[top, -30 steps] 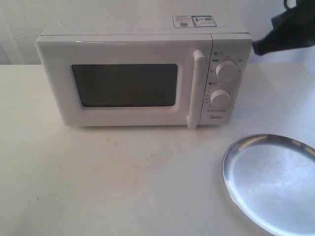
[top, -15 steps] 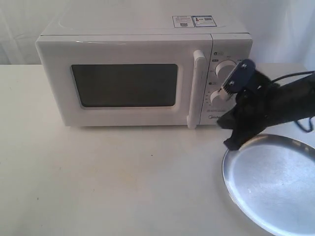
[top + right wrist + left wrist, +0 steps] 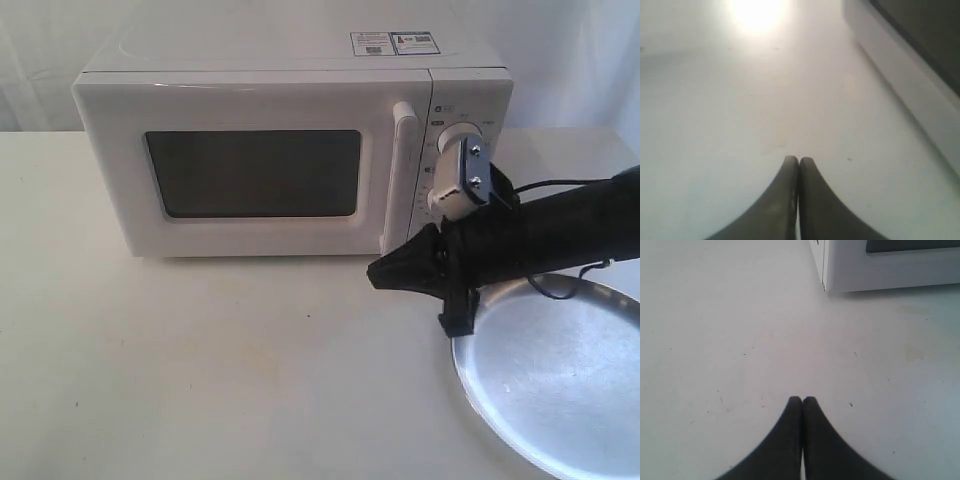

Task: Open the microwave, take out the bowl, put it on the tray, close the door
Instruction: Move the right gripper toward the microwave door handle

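The white microwave (image 3: 290,150) stands at the back of the table with its door (image 3: 250,170) shut and the vertical handle (image 3: 401,180) at the door's right side. My right gripper (image 3: 378,277) is shut and empty, low over the table just below and in front of the handle's foot; its tips (image 3: 799,161) point along the microwave's front (image 3: 910,90). The silver tray (image 3: 560,380) lies at the front right, partly under the right arm. The bowl is hidden. My left gripper (image 3: 802,400) is shut and empty above bare table, near a microwave corner (image 3: 840,270); it is outside the exterior view.
The right arm's black body (image 3: 550,235) covers the lower dial, while the upper dial (image 3: 458,135) still shows. White tabletop (image 3: 200,370) spreads in front of the microwave. A pale curtain hangs behind.
The right arm has come down from the upper right and swung left over the tray. Its shut tip now sits below the door handle. The microwave and tray have not moved.
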Controlling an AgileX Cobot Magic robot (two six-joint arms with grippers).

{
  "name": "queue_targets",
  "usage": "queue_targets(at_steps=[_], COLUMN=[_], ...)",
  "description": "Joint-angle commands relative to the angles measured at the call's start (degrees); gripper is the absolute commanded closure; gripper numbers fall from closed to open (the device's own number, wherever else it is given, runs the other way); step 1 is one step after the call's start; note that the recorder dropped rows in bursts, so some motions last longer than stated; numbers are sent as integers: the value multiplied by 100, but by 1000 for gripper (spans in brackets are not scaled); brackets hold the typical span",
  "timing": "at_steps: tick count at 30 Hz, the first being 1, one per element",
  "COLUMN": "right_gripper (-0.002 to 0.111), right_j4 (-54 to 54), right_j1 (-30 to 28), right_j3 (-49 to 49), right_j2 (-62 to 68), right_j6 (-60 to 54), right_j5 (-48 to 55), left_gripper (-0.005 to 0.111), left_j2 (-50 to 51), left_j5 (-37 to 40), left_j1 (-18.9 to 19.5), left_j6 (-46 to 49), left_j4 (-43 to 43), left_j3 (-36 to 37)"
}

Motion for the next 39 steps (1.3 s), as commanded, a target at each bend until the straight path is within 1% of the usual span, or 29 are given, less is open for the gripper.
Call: queue_targets(at_steps=[1,5,9,11,14,17,19,21,22,24,26,30,35,39], right_gripper=[108,108,108,108,108,108,108,108,108,108,108,108,108,108], right_j4=[-629,-697,-394,-223,-139,-12,41,216,450,773,727,521,300,-165], right_j1=[-380,-872,-1446,-1708,-1975,-2059,-2059,-2059,-2059,-1989,-1853,-1462,-869,-775], right_j3=[-46,-46,-55,-132,-387,-683,-856,-1119,-1276,-1543,-1688,-1764,-1764,-1764], right_j2=[-221,-380,-321,-205,29,339,593,1008,1309,1747,2003,1973,1623,1335], right_j6=[-147,-147,-147,-147,-147,-147,-147,-147,-147,-147,-147,-147,-147,-147], right_j5=[1093,1093,525,443,399,384,421,745,1093,1093,1093,1093,1093,1093], left_gripper=[107,107,107,107,107,107,107,107,107,107,107,107,107,107], left_j2=[-23,-23,-23,-23,-23,-23,-23,-23,-23,-23,-23,-23,-23,-23], left_j5=[-9,-9,-9,-9,-9,-9,-9,-9,-9,-9,-9,-9,-9,-9], left_j1=[-30,-30,-30,-30,-30,-30,-30,-30,-30,-30,-30,-30,-30,-30], left_j6=[0,0,0,0,0,0,0,0,0,0,0,0,0,0], left_j4=[-41,-41,-41,-41,-41,-41,-41,-41,-41,-41,-41,-41,-41,-41], left_j3=[19,19,19,19,19,19,19,19,19,19,19,19,19,19])
